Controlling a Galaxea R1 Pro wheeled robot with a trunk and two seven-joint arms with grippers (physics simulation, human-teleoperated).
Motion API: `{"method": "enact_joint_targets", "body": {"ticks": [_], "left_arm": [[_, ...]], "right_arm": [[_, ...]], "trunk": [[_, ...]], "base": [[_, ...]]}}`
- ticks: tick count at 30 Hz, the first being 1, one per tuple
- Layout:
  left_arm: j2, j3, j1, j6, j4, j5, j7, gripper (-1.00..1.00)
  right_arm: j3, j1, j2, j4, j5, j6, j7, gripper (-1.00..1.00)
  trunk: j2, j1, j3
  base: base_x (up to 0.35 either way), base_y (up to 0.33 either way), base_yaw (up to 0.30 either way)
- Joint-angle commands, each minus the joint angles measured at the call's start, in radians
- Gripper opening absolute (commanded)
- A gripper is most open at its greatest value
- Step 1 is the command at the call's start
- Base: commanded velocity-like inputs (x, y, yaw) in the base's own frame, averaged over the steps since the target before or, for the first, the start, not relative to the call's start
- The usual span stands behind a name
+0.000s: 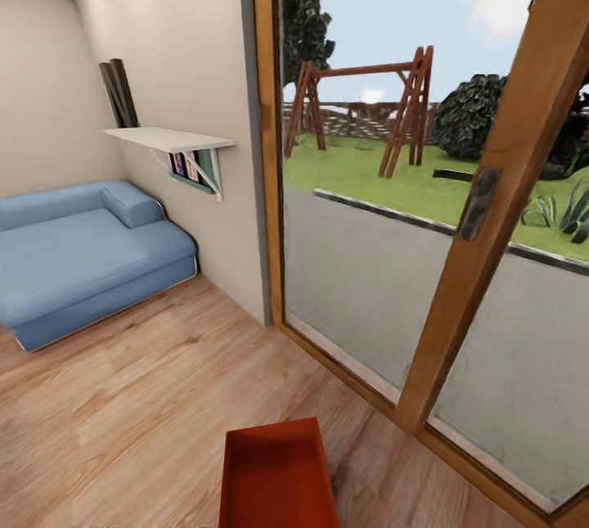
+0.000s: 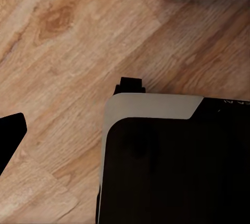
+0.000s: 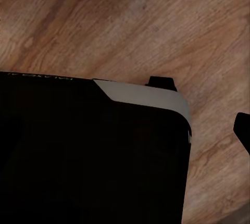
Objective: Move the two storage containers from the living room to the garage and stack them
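Neither pincer's jaws can be read here: the left wrist view carries a black, grey-edged robot body [image 2: 172, 156] over the wood floor [image 2: 62, 52], with a dark finger tip [image 2: 10, 135] at one edge, and how far either pincer is open, or whether it has hold of anything, cannot be told. In the head view an orange-red bin [image 1: 276, 475] lies at the lower edge, open side up, its long axis running away from the camera toward the glass door [image 1: 425, 266]. Its far short wall points toward the door. A corner of the bin also shows in the left wrist view. Left of the door stands a blue sofa [image 1: 82, 254], beneath a white shelf [image 1: 168, 137].
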Motion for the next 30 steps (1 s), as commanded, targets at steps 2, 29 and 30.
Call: {"method": "enact_joint_targets", "body": {"ticks": [2, 29, 30], "left_arm": [[0.000, 0.002, -0.001, 0.004, 0.000, 0.006, 0.001, 1.00], [0.000, 0.002, -0.001, 0.004, 0.000, 0.006, 0.001, 1.00], [0.000, 0.002, -0.001, 0.004, 0.000, 0.006, 0.001, 1.00]], "right_arm": [[0.008, -0.001, 0.001, 0.002, -0.008, -0.005, -0.002, 1.00], [0.008, -0.001, -0.001, 0.002, -0.009, -0.006, -0.002, 1.00], [0.008, -0.001, -0.001, 0.002, -0.010, -0.006, -0.002, 1.00]], "trunk": [[-0.001, 0.000, -0.002], [-0.001, 0.000, -0.018], [-0.001, 0.000, -0.018]], "base": [[0.000, -0.005, 0.170], [0.000, 0.000, 0.148], [0.000, 0.000, 0.001]]}}
